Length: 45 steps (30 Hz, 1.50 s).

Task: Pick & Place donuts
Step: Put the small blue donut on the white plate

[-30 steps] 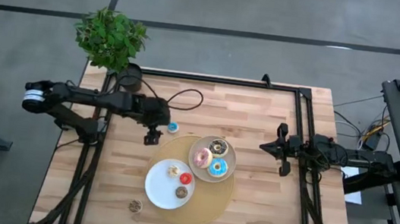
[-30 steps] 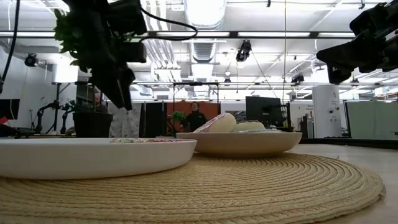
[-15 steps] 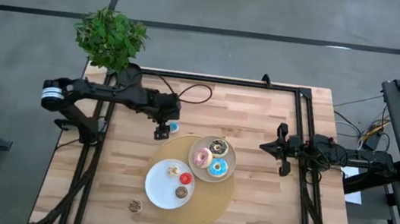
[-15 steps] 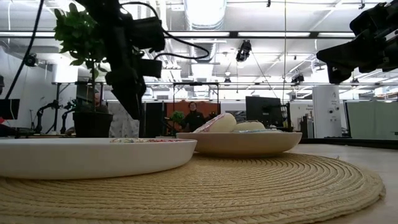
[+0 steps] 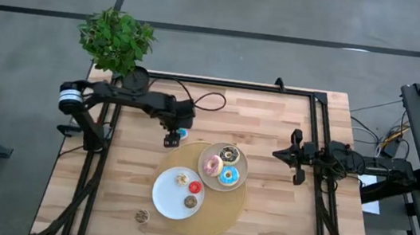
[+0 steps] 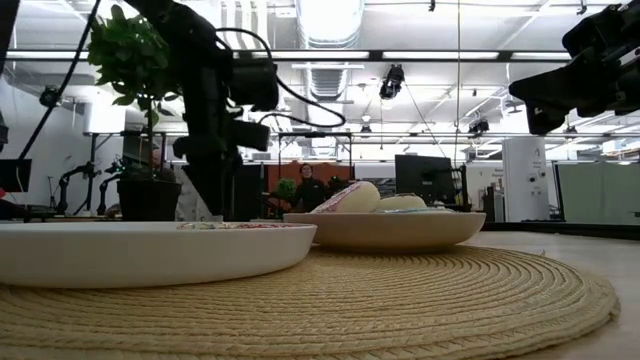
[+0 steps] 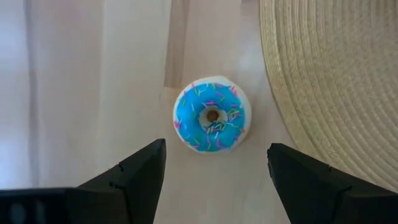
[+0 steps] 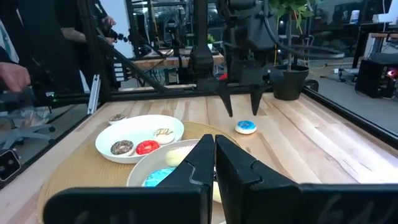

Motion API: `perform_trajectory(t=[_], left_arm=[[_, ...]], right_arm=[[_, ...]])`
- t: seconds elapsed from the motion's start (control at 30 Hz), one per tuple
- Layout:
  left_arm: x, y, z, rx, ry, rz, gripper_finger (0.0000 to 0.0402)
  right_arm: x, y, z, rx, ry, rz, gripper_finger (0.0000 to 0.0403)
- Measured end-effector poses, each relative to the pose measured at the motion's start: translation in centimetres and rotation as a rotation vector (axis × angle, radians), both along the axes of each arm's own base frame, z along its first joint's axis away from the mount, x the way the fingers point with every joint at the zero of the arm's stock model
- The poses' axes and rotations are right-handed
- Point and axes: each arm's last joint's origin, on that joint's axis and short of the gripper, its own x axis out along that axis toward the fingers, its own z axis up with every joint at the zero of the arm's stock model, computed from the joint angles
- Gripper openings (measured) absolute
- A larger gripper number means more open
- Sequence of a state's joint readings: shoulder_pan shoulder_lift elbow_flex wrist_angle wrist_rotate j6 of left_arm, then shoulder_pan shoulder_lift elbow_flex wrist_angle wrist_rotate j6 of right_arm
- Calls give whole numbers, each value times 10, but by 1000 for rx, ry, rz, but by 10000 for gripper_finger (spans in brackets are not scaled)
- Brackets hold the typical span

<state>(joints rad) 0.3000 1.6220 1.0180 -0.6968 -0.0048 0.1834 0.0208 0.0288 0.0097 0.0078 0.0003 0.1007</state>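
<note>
Two dark fingers of my left gripper (image 7: 214, 171) stand spread wide, holding nothing, just above a small round donut (image 7: 212, 114) with glossy blue icing and coloured sprinkles. It lies on the pale planked wood of the bench (image 5: 277, 222), just beside the rim of a round woven straw mat (image 7: 336, 81), left of centre in the high view. On the mat, a beige bowl-like plate (image 5: 238, 180) holds three ring donuts, pink (image 5: 212, 165), chocolate (image 5: 229, 153) and blue (image 5: 228, 176); a smooth white plate (image 5: 164, 196) holds three minis. One brown mini (image 5: 142, 216) sits on bare wood, lower left. My right gripper (image 5: 296, 157), closed and empty, waits at right.
</note>
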Motion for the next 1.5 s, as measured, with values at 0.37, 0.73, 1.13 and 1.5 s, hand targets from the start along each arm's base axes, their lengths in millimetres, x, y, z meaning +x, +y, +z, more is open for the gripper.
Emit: perform_trajectory(t=[0.37,0.73,1.13,1.5], left_arm=[[5,2,-10,-1,17,3,252],[9,3,-13,-5,-5,17,252],[14,4,-23,-28,-12,12,252],[16,4,-26,-31,-8,18,252]], right_arm=[[0,0,0,-4,0,0,9],[0,0,0,-4,0,0,9],[0,0,0,0,0,0,9],[0,0,0,-3,0,0,9]])
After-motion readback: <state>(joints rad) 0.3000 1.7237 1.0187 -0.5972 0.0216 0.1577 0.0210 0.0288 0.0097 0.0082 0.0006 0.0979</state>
